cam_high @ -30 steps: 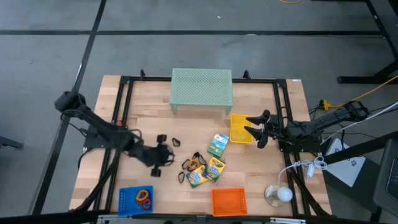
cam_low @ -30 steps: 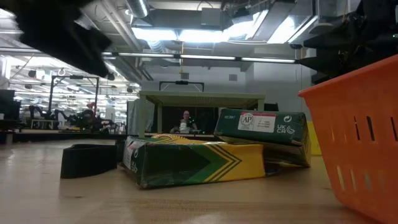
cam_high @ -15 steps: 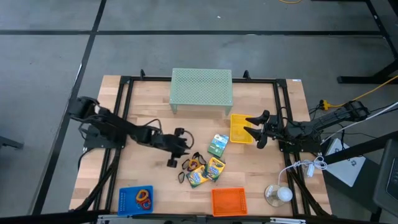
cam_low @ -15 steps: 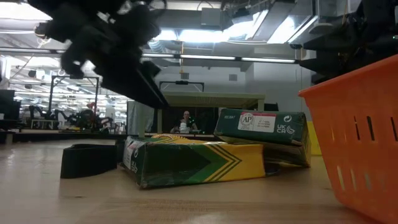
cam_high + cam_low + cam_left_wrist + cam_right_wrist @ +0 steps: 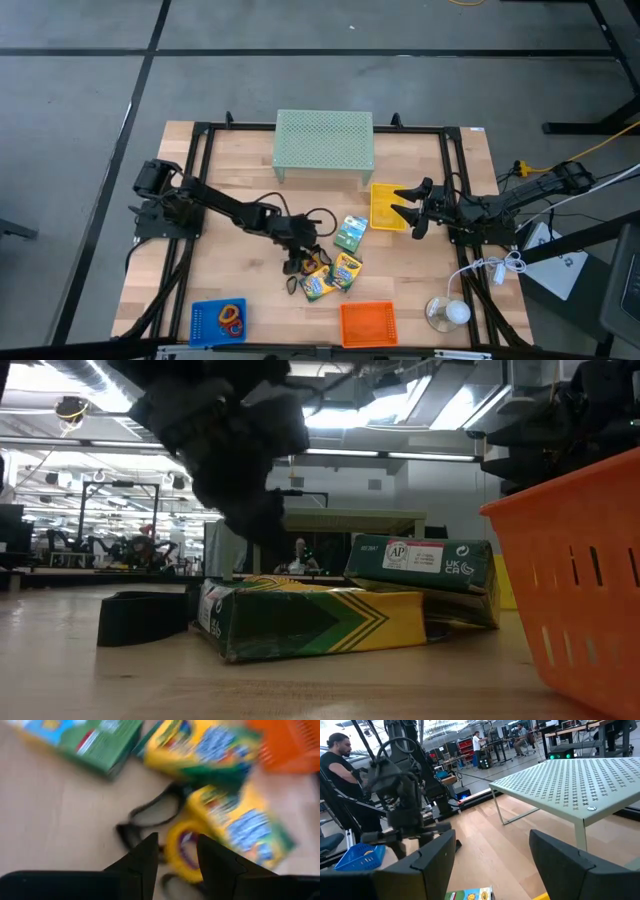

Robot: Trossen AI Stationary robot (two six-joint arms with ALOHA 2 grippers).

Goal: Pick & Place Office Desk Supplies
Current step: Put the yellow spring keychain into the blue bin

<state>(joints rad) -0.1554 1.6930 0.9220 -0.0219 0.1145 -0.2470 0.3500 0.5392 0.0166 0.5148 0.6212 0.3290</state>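
Yellow ring (image 5: 181,851) lies under the parted, empty fingers of the left gripper (image 5: 297,253), which has travelled to frame centre beside the crayon boxes (image 5: 333,272), probably its next pick. Right gripper (image 5: 404,208) waits open.

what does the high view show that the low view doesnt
Only the high view shows the blue basket holding rings, the whole yellow basket and the whole pale green mesh riser. Only the low view shows the room behind the table, with its ceiling lights and a distant person. Both share the crayon boxes and the orange basket.
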